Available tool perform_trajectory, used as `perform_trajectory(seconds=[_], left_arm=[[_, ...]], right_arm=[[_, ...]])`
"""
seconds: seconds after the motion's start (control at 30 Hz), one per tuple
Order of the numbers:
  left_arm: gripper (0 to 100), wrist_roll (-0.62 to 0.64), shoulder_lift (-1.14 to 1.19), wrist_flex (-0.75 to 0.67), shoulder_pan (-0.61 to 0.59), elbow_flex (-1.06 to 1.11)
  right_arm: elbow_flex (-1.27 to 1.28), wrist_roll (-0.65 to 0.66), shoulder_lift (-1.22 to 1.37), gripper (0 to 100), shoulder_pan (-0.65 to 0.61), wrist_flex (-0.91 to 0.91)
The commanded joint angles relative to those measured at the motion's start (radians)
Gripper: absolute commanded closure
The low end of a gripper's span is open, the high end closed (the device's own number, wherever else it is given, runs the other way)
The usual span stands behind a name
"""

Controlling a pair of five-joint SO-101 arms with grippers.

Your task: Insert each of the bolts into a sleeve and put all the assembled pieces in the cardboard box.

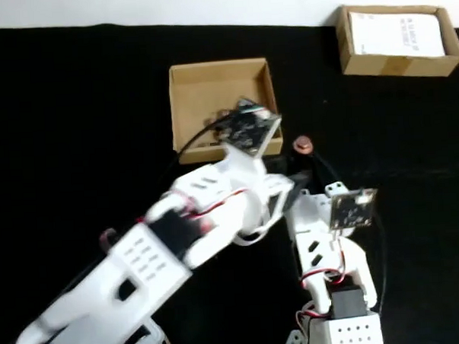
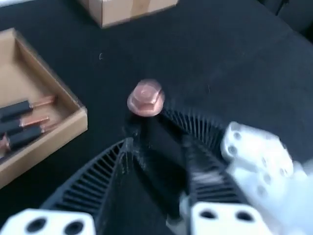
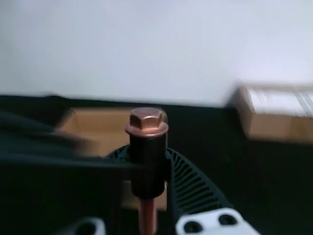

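Nearest, at the middle of the black desk (image 1: 74,110): the right gripper (image 3: 151,156) pinches a black cylindrical sleeve (image 3: 147,169) upright. A copper hex-flange bolt (image 3: 148,122) is seated in it, head on top, shank poking out below. The left gripper (image 2: 149,142) crowds the same piece; can't tell if it grips. The piece sits just off the near right corner of the open brown cardboard box (image 1: 211,96), which has finished pieces (image 2: 19,125) inside. Insertion looks done, so this is probably the boxing step. Next move likely needs one gripper alone to carry the piece over the rim and release low. At the far right corner is a second cardboard box with white sheet (image 1: 395,39).

The bolt (image 2: 145,99) is just outside the cardboard box (image 2: 46,146).
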Motion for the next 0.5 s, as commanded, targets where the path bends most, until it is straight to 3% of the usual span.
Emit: perform_trajectory(seconds=[0.0,0.1,0.23,0.47], left_arm=[[100,-0.008,-0.180,0.032,-0.004,0.077],[98,-0.008,-0.354,0.029,-0.005,0.193],[98,-0.008,-0.593,0.029,-0.012,0.349],[98,-0.008,-0.937,0.028,-0.223,0.579]], right_arm=[[-0.151,-0.081,0.051,99.2,0.001,0.087],[-0.300,-0.161,0.185,99.2,0.022,0.154],[-0.506,-0.173,0.432,99.2,0.025,0.166],[-0.839,-0.184,0.831,99.2,0.019,0.166]])
